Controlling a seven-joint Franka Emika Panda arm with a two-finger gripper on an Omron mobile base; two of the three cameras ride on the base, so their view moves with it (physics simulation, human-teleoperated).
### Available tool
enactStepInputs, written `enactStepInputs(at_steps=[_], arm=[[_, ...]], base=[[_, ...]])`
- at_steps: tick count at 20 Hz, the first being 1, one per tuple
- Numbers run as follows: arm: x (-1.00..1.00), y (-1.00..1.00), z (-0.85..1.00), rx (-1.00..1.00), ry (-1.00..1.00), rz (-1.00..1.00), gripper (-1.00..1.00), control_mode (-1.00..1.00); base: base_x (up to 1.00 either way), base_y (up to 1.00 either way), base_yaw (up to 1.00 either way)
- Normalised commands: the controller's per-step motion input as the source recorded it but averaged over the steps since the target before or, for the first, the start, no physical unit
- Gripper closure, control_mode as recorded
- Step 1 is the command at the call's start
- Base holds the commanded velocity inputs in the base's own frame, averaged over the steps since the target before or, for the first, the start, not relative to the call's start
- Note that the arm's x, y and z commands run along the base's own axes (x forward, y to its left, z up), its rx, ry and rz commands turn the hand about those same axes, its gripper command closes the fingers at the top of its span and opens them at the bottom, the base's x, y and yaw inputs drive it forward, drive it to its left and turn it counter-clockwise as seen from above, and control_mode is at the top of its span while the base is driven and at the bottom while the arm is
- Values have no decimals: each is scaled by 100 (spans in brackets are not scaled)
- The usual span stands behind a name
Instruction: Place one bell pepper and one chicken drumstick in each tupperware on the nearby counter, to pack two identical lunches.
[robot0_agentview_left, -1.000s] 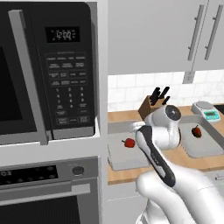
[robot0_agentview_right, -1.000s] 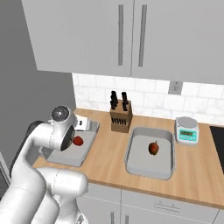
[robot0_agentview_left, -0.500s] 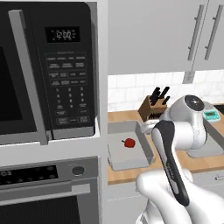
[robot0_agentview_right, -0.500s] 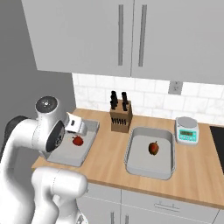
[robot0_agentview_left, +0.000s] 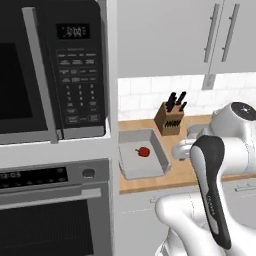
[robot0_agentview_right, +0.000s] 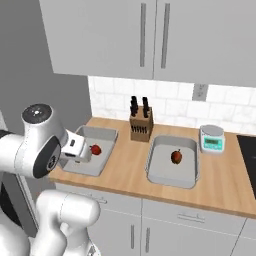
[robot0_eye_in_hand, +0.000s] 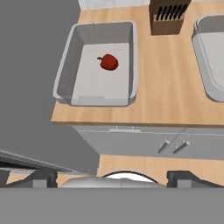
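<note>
While a red pepper (robot0_eye_in_hand: 109, 62) lies in the left tupperware (robot0_eye_in_hand: 65, 70), the hand (robot0_eye_in_hand: 114, 178) hangs open

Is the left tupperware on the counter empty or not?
Not empty. The left tupperware holds one red bell pepper; no chicken drumstick is inside it.

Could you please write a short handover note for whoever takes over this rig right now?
Pincer: open, holding nothing, drawn back from the counter.
Left tupperware: one red bell pepper inside.
Right tupperware: one bell pepper inside.
Done: a pepper in each container.
Left: one chicken drumstick for each; I see no drumsticks in these views.
</note>
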Motion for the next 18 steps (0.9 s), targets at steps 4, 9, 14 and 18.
enactStepInputs(at_steps=[4, 9, 14, 18], arm=[[0, 0, 0, 0, 0, 0, -100, 100], [0, 0, 0, 0, 0, 0, -100, 100], [0, 0, 0, 0, 0, 0, -100, 100], [0, 0, 0, 0, 0, 0, -100, 100]], base=[[-100, 0, 0], [-100, 26, 0], [-93, 98, 1], [-62, 100, 0]])
